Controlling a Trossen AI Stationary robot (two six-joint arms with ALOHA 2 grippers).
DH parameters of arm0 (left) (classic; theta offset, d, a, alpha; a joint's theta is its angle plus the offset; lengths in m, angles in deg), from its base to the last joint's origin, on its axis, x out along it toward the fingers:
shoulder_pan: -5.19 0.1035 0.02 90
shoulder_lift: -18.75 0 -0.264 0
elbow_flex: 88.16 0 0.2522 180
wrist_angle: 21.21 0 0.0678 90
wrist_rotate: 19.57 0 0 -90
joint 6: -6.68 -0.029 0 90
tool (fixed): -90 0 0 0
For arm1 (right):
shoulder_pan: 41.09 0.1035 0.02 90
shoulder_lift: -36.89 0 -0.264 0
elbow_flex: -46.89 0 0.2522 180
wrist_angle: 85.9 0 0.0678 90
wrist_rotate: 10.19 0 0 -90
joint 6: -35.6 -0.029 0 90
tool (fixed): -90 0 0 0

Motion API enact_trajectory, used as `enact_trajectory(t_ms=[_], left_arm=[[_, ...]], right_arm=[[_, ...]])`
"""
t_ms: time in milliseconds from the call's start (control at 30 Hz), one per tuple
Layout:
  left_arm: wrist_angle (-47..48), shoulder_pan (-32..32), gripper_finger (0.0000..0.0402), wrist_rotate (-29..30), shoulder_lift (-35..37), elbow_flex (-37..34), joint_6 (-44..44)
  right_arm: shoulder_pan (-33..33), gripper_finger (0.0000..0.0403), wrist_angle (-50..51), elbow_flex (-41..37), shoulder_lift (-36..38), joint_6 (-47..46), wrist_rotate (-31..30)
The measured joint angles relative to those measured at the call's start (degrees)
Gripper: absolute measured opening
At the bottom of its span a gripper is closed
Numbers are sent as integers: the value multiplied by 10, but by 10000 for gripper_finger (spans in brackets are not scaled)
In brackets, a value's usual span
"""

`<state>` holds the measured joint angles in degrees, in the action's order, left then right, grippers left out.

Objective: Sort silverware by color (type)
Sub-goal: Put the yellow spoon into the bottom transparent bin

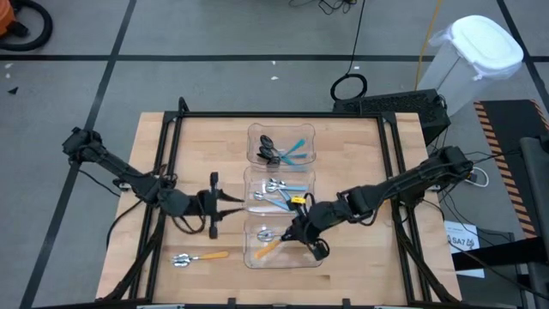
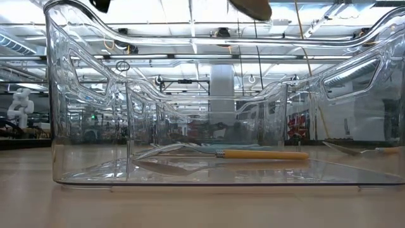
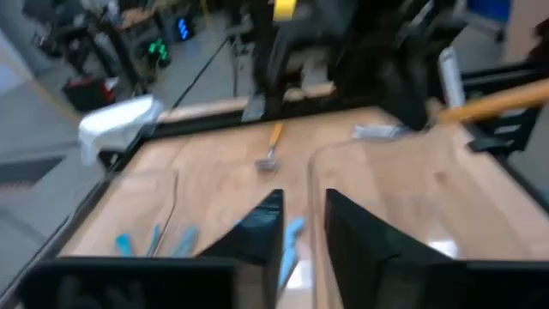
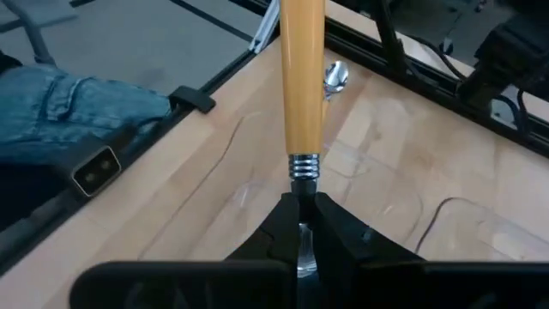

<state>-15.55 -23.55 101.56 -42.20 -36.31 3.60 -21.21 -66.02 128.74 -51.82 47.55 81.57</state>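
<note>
an orange-handled spoon (image 4: pixel 302 77) is pinched at its metal neck by the right gripper (image 1: pixel 302 230), low and centre in the overhead frame, above the nearest clear bin (image 1: pixel 250 257). it looks light, rigid and slick, so the narrow neck seems a fair hold. the left gripper (image 1: pixel 225 204), centre left, has its fingers slightly parted and empty. another orange spoon (image 1: pixel 199 257) lies at lower left on the table (image 1: pixel 360 154).

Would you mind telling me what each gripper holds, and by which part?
The right gripper pinches an orange-handled silver utensil by its metal neck, just below the handle. The left gripper holds nothing.
</note>
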Motion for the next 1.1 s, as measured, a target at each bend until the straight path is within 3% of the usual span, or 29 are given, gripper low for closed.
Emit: enact_trajectory(t_ms=[200, 367, 533, 700, 933, 1100], left_arm=[[-93, -36, 183, 1, -53, 1, -72], [-133, -45, 226, 1, -113, 3, -145], [-138, -48, 232, -59, -159, 54, -168], [-134, -48, 232, -71, -214, 114, -196], [-126, -50, 232, -103, -298, 184, -263], [-63, -49, 232, -103, -337, 238, -268]], right_arm=[[4, 13, -91, -57, 0, 7, -2], [1, 13, -104, -58, 0, 10, 14], [1, 13, -108, -58, 0, 11, 16], [1, 13, -118, -58, 0, 7, 58], [5, 13, -120, -58, 0, 9, 60], [6, 13, -118, -58, 0, 8, 60]])
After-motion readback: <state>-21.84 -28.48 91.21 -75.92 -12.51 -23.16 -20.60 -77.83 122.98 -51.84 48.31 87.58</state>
